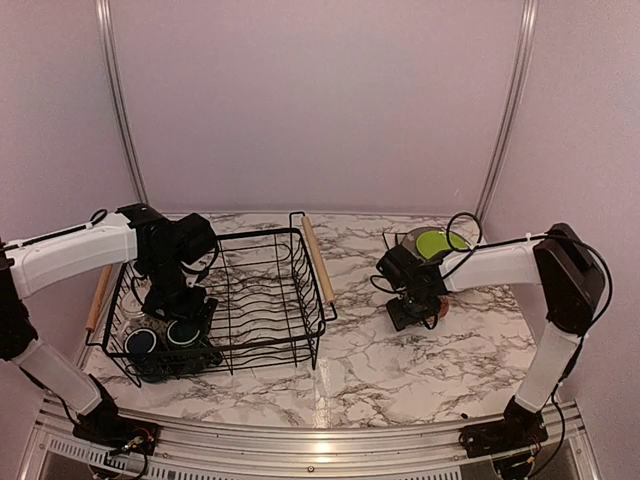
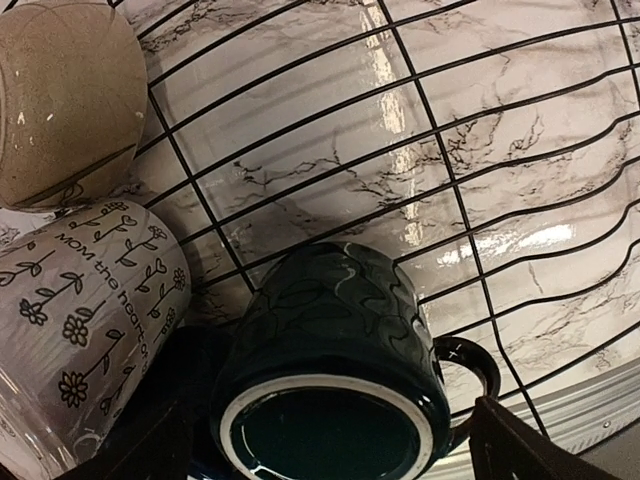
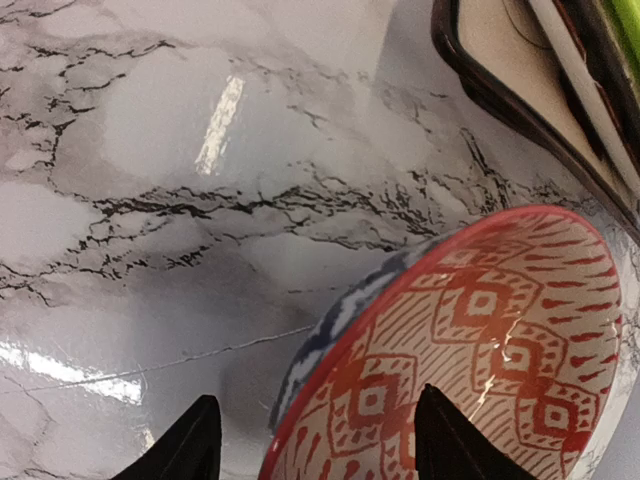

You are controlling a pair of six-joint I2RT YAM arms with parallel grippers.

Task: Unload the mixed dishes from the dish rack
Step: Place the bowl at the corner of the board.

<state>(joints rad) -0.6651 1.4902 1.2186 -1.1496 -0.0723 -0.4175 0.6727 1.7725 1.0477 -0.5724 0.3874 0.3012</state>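
jaws on my right gripper stand apart astride the reddish patterned ceramic bowl, set by the stacked plates probably to group unloaded dishes; left gripper gapes around the dark-green glazed mug in the black wire dish rack.

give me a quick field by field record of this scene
rack: dish rack, left of centre, holding mugs
mugs: dark-green mug, patterned mug, tan mug, near-left corner
left gripper: open, flanking dark-green mug
right gripper: open, straddling reddish bowl rim
plates: stacked right of rack, lime-green plate uppermost
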